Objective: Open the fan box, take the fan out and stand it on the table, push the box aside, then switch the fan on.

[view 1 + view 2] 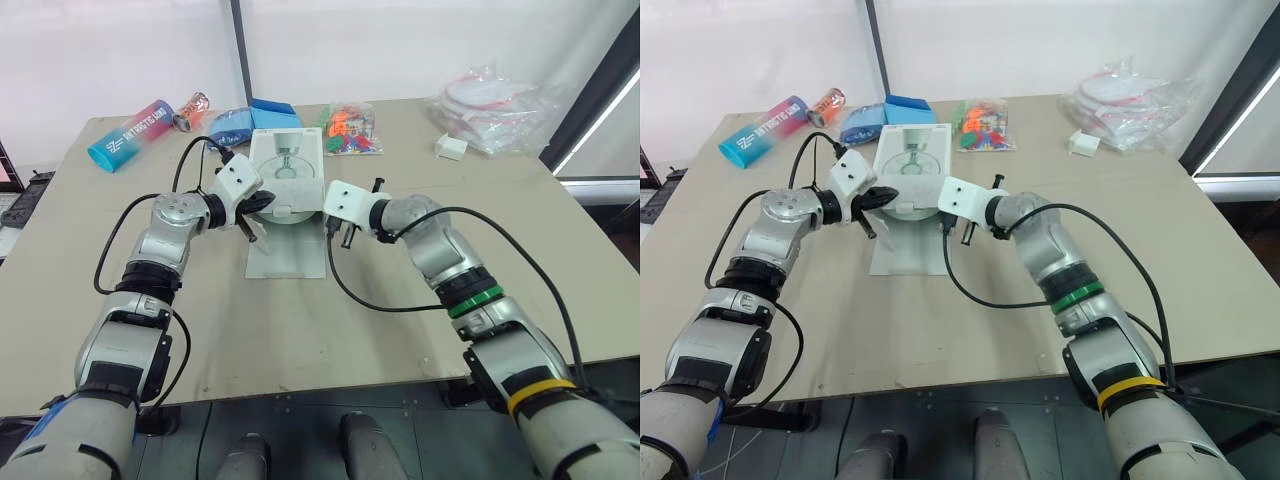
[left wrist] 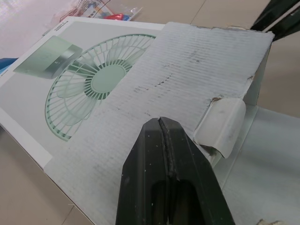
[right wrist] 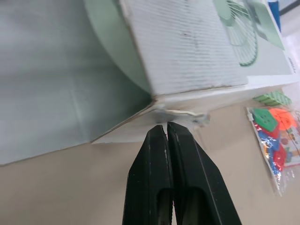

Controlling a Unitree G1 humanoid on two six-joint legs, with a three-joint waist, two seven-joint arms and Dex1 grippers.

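Corrugated cardboard flap (image 1: 287,257) lies open nearest on the worktop (image 1: 300,320). Beyond it the left pincer (image 1: 262,205) and the right pincer (image 1: 338,232), each pressed together, flank the fan box (image 1: 287,160) mouth. The box seems light, stiff and tearable; its flap edges look best to hold.

beige table (image 1: 300,330), fan box (image 1: 288,150), blue can (image 1: 130,134), toy packet (image 1: 350,131), plastic bags (image 1: 492,100)

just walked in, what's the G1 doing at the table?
It is working on the fan box mid-table. The box's front flap lies open on the table toward the robot, and the fan is not yet out. The left gripper is over an inner flap on the box's left, and the right gripper is at its right corner. Both have jaws shut, holding nothing.
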